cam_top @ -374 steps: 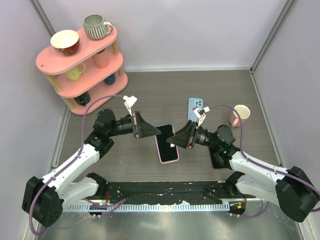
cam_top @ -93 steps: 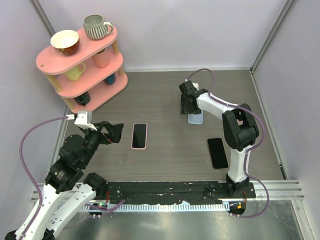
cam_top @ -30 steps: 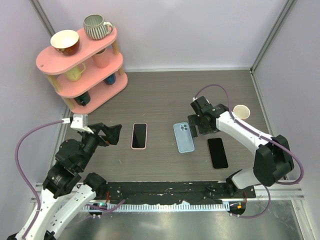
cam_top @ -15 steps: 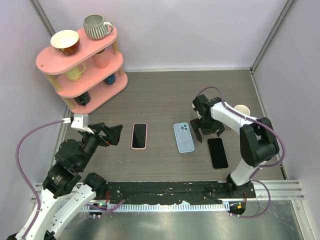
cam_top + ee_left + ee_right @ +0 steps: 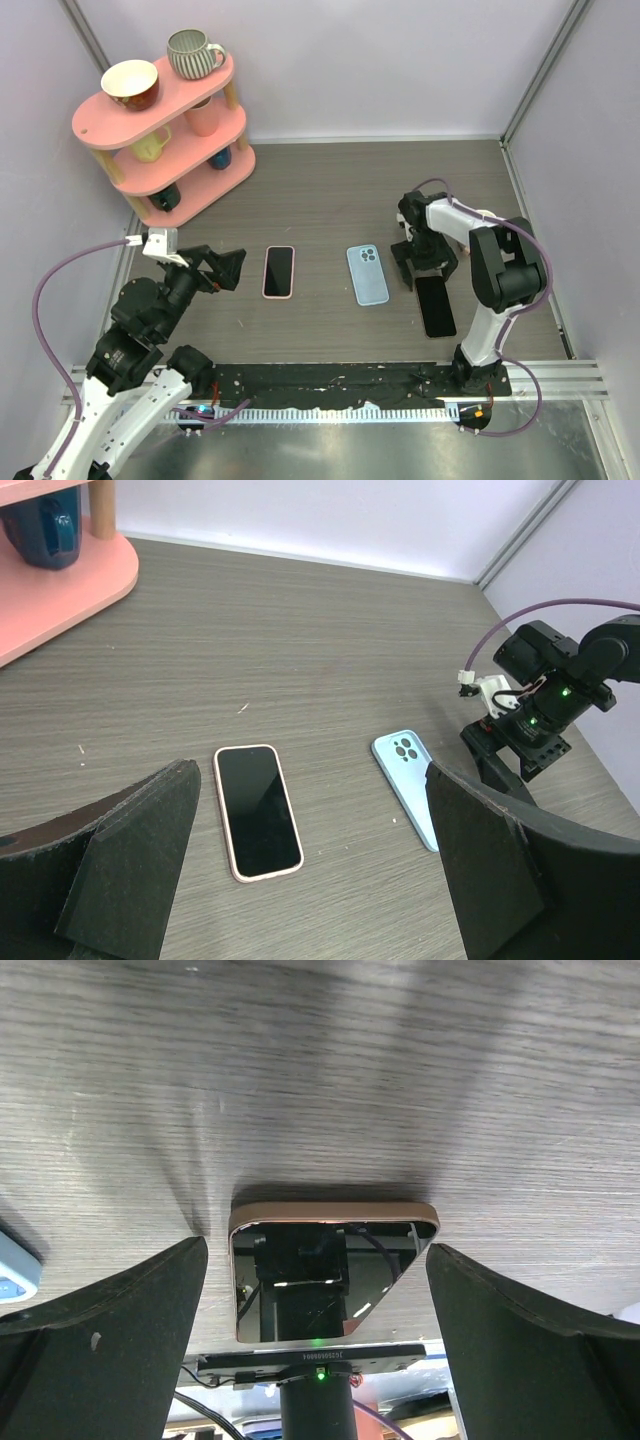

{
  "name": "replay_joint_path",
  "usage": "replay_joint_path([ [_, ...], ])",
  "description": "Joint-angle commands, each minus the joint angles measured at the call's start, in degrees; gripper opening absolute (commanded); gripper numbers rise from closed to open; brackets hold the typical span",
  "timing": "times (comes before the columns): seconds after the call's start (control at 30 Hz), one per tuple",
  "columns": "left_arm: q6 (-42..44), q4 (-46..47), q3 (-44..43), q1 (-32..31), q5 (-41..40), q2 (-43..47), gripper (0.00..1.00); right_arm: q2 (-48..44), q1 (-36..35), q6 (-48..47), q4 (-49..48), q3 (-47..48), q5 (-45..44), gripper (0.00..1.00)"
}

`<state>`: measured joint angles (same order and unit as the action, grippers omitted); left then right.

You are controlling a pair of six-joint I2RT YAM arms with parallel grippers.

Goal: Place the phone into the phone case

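Observation:
A black phone [image 5: 436, 307] with a bronze rim lies screen up at the right. A light-blue phone case [image 5: 367, 273] lies left of it, camera cutouts up. My right gripper [image 5: 424, 266] hangs open over the phone's far end. In the right wrist view the phone [image 5: 330, 1270] sits between the spread fingers [image 5: 110, 1330], untouched. My left gripper [image 5: 229, 268] is open and raised at the left. The left wrist view looks down on a phone in a pink case [image 5: 258, 810], the blue case [image 5: 415, 800] and the right gripper [image 5: 520, 750].
The pink-cased phone [image 5: 279, 271] lies left of centre. A pink three-tier shelf [image 5: 160, 130] with mugs stands at the back left. A black rail [image 5: 340, 385] runs along the near edge. Purple walls close in the table.
My right gripper has swung away from the blue case, right and nearer, to above the black phone's far end. The blue case, pink-cased phone and left arm have moved too.

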<state>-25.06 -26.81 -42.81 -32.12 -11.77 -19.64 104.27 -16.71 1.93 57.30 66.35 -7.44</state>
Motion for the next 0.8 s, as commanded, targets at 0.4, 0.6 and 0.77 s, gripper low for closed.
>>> replay_joint_path([
  [0.4,0.5,2.5,-0.1,0.0,-0.3,-0.7,1.00,-0.7,5.7,-3.3,-3.1,-1.5,6.4,0.98],
  [0.6,0.5,2.6,-0.1,0.0,-0.3,-0.3,1.00,-1.2,5.6,-3.8,-3.5,-1.8,8.7,0.92],
  [0.77,0.4,2.7,0.1,0.0,-0.1,-0.1,1.00,-2.7,5.5,-3.6,-3.9,-1.1,9.5,0.79],
])
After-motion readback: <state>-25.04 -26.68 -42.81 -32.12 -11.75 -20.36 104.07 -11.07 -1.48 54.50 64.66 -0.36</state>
